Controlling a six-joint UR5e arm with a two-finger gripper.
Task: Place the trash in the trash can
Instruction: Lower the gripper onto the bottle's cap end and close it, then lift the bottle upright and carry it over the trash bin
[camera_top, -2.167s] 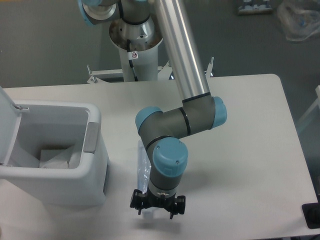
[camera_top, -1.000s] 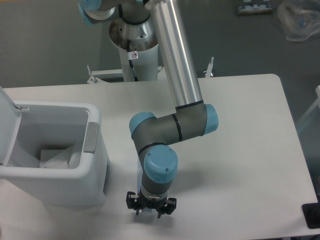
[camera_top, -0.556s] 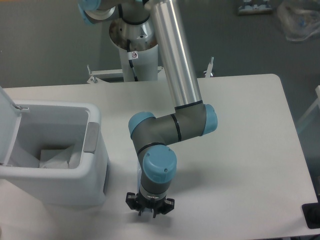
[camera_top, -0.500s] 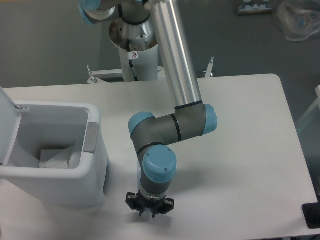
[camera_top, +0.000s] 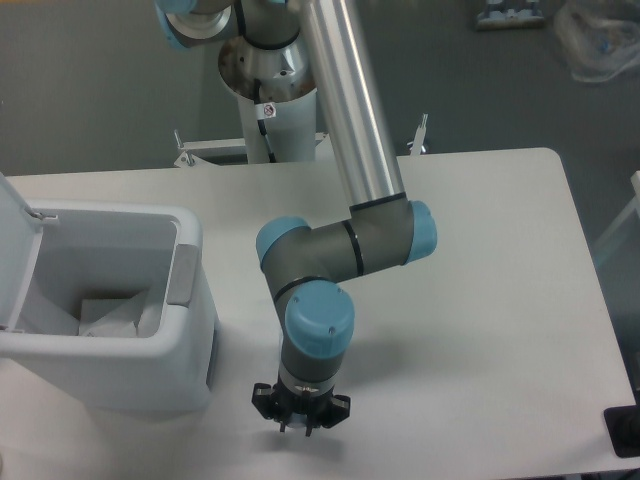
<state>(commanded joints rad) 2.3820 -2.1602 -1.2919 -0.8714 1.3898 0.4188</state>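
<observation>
The white trash can (camera_top: 190, 330) stands open at the left of the table, with its lid (camera_top: 15, 250) up and a grey tab (camera_top: 182, 272) on its rim. The crumpled white wrapper (camera_top: 112, 315) lies inside it. My gripper (camera_top: 300, 418) points straight down at the table's front, to the right of the can. Its jaws are drawn close together. The slim clear bottle is almost wholly hidden under my wrist and gripper, where the jaws have closed.
The arm's base column (camera_top: 272, 90) stands behind the table's back edge. A black object (camera_top: 625, 430) sits at the front right corner. A clear plastic bag (camera_top: 600, 40) lies on the floor at the far right.
The gripper moved a little left and down over the bottle and its jaws narrowed from wide open to close together. The bottle, earlier visible beside the wrist, is now covered.
</observation>
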